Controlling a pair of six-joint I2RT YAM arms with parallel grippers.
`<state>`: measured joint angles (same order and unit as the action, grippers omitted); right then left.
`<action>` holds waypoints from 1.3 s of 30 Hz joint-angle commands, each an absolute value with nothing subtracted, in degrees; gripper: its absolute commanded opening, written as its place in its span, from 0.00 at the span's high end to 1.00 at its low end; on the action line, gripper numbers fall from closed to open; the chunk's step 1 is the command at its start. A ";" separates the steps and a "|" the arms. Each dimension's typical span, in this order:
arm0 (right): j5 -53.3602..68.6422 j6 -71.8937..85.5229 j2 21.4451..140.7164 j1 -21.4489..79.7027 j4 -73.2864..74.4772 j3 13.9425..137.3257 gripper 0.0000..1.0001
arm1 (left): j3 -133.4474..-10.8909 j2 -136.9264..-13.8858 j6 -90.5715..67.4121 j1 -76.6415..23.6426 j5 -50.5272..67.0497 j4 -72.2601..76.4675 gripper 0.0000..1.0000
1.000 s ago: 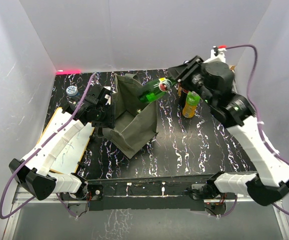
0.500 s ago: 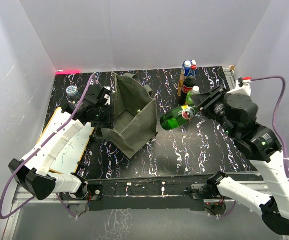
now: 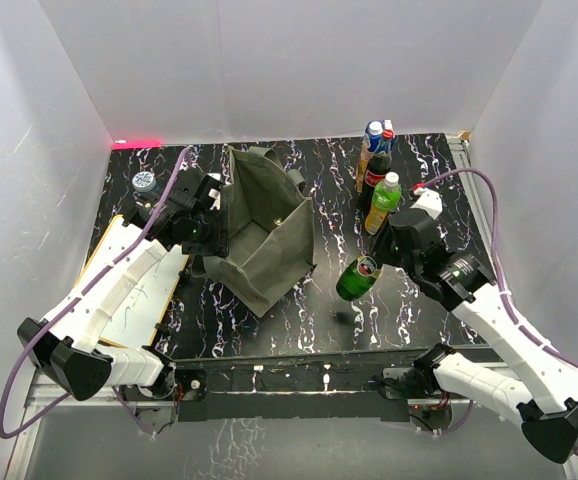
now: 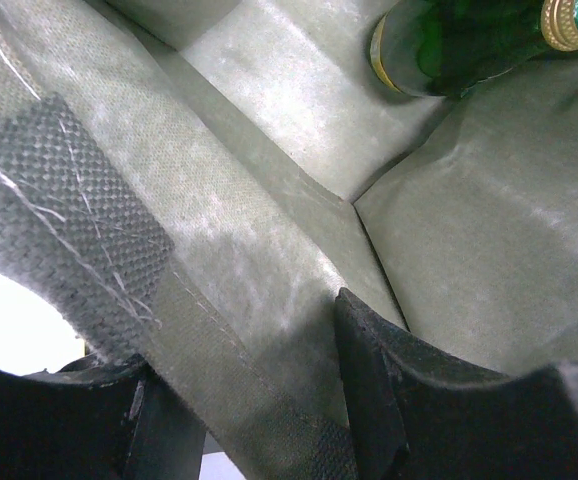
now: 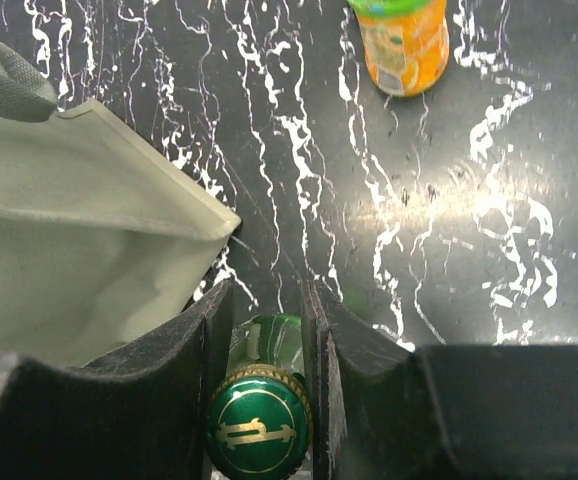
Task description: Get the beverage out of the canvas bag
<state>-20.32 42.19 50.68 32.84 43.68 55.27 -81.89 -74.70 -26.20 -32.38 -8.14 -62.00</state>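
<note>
The canvas bag (image 3: 269,235) is olive-grey, and its strap (image 4: 59,200) is a darker woven grey. At the bag's 4 o'clock, the green bottle (image 3: 357,278) is deep green glass, and its cap (image 5: 260,432) is green marked with gold. The table (image 3: 409,300) is black with white marble veins. At the bag's 2 o'clock stand an orange bottle (image 3: 383,205) with a green band, a dark bottle (image 3: 374,172) with a red band, and a tall orange bottle with a blue upper part.

Two arms are pictured in white moulded shells, the left arm (image 3: 99,300) and the right arm (image 3: 514,325), each broken up by black joint housings (image 3: 74,368). A purple cable (image 3: 1,410) is looped along each arm to the wrist. The left claw (image 4: 249,420) and right claw (image 5: 264,390) are built of matte black, blocky fingers (image 5: 119,400) with curved inner edges.
</note>
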 commanded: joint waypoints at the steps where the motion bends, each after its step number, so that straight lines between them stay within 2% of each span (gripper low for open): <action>1: -24.38 34.39 51.86 32.73 23.94 58.49 0.92 | -84.03 -74.59 -25.93 -32.57 -8.81 -63.68 0.54; 7: -30.31 25.98 55.51 30.70 19.69 59.34 0.92 | -82.02 -74.32 -25.46 -32.55 -8.11 -62.56 0.54; 17: -29.60 17.59 60.33 21.35 9.46 56.89 0.92 | -80.85 -75.31 -22.75 -32.60 -8.81 -60.28 0.54; 21: -25.99 14.82 62.17 18.94 0.09 52.65 0.92 | -80.80 -76.72 -20.97 -32.52 -9.47 -57.90 0.54; 24: -25.38 14.42 63.59 18.02 -5.99 50.82 0.92 | -81.34 -77.84 -20.02 -32.53 -9.89 -56.88 0.54; 39: -25.95 8.12 68.53 17.75 -14.33 46.63 0.92 | -82.54 -77.87 -16.11 -32.60 -11.78 -56.82 0.53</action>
<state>-24.67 10.31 69.45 17.93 -0.60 45.82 -81.32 -78.39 -18.22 -32.38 -9.76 -56.53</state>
